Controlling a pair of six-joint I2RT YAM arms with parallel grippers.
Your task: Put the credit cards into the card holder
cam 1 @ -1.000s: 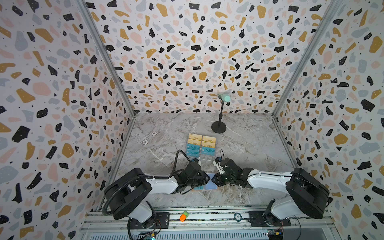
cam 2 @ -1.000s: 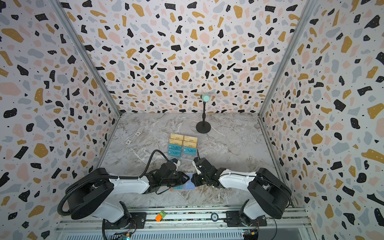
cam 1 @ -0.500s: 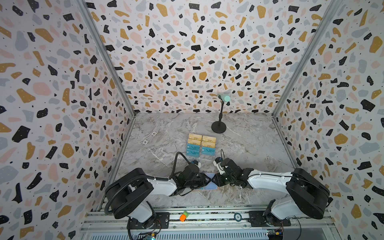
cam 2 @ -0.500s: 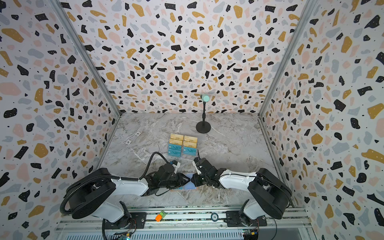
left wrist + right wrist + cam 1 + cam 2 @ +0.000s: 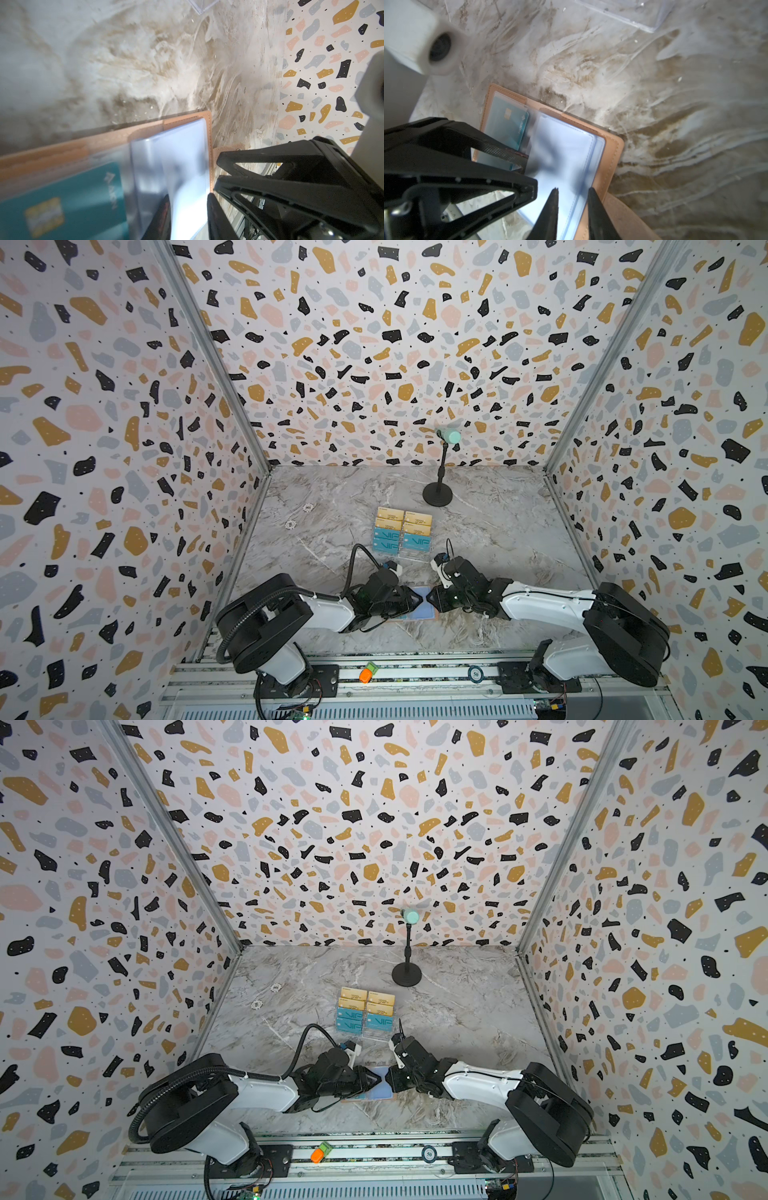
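At table front lies the card holder, one teal card sleeved; my left gripper and right gripper, jaws narrowly spread, straddle its clear sleeves, likely to part them; other credit cards racked behind.

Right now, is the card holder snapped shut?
No, the card holder lies open on the table with its clear sleeves facing up.

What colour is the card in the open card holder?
Teal, with a gold chip; the card shows best in the left wrist view.
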